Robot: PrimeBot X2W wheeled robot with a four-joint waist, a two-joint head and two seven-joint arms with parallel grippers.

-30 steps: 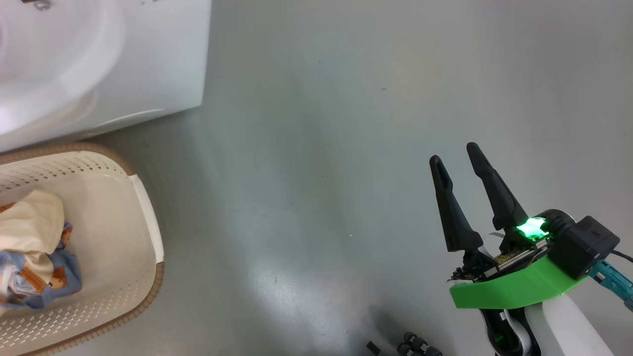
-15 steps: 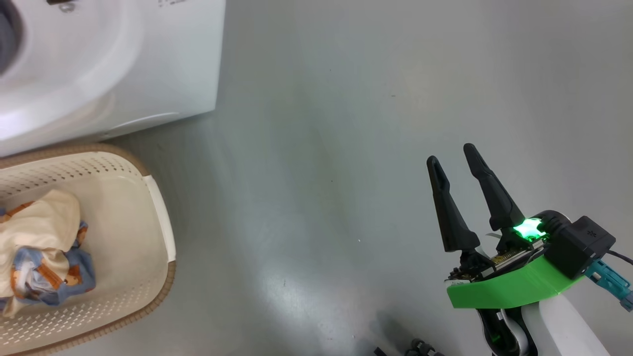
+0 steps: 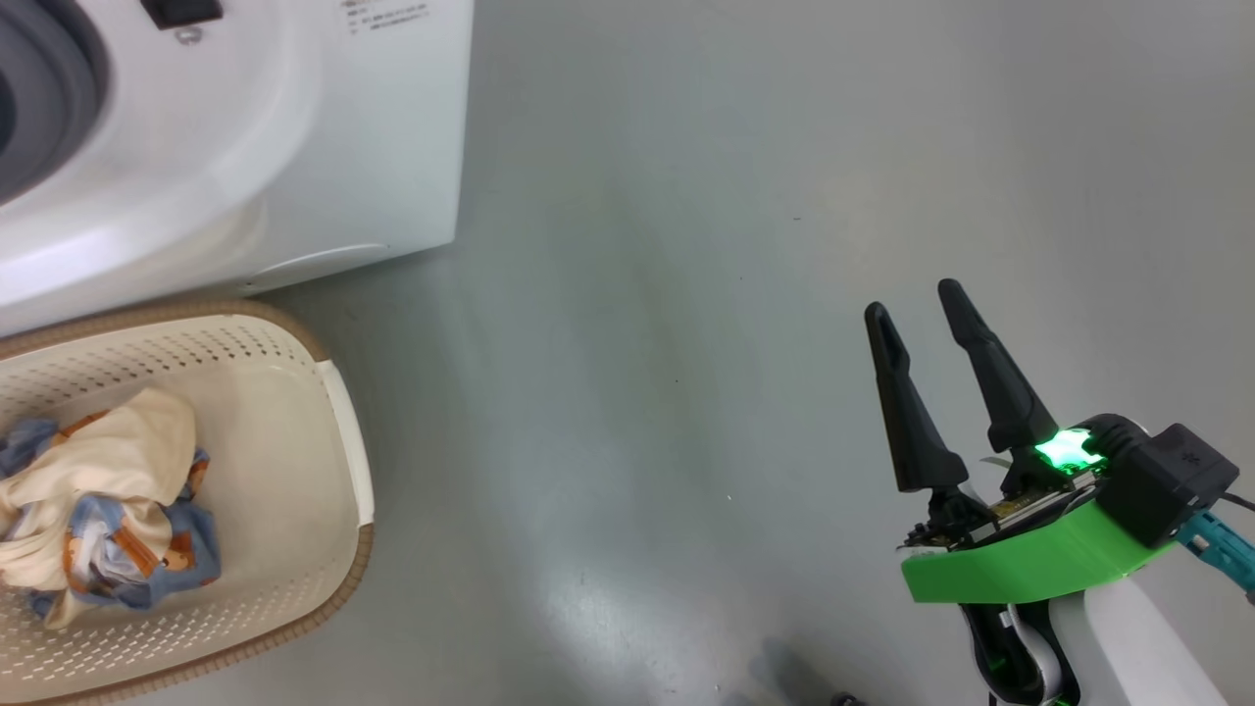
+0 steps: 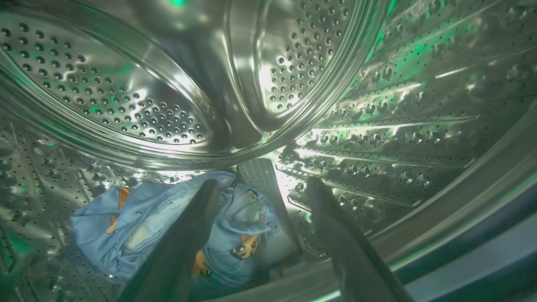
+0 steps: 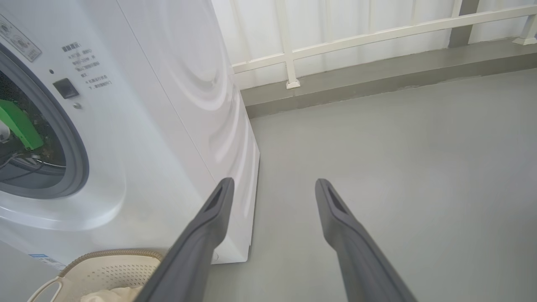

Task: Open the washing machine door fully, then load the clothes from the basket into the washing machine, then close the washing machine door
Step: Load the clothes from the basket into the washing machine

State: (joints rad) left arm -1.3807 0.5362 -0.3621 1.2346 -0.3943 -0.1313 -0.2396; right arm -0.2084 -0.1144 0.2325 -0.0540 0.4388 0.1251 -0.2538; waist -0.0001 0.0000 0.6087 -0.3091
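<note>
Blue bear-print cloth (image 4: 109, 226) lies at the bottom of the steel drum (image 4: 377, 126). The left gripper (image 4: 262, 184) stands over it, fingers spread wide with nothing between them; one finger overlaps the fabric, and I cannot tell whether it touches. The risk, as I judge it, is a fold catching on that finger when the arm backs out, dragging the piece onto the grey gasket (image 5: 79, 167) or the floor (image 3: 637, 343). The right gripper (image 3: 912, 300) hangs wide apart and empty, well away from the washing machine (image 3: 343, 147). Other clothes (image 3: 108, 510) sit in the basket (image 3: 284, 471) just beside its front, where a careless reach could tip it
</note>
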